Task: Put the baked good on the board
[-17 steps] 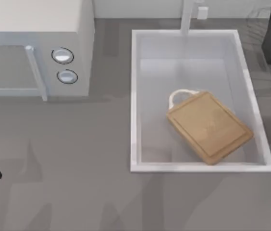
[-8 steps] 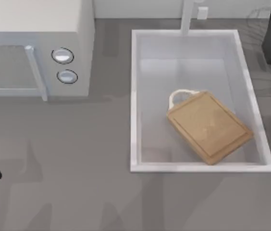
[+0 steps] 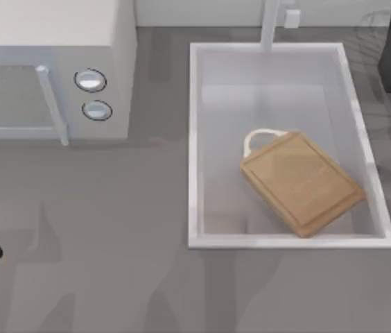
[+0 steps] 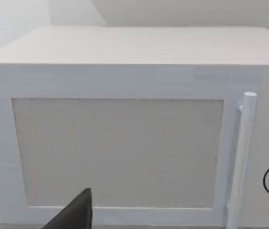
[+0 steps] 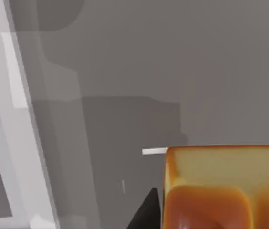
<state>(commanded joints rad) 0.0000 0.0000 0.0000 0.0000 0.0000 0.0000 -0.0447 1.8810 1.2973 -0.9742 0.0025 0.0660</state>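
Board in sink — baked good near right gripper.

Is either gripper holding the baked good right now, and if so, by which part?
Cannot be told. In the right wrist view the baked good sits close by a dark finger, but no contact shows. The board lies bare in the sink. The left arm faces the microwave.

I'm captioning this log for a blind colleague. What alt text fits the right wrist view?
A glossy golden-orange baked good sits close to the camera on the grey counter, with a dark gripper finger beside it. The sink's pale rim runs along one edge.
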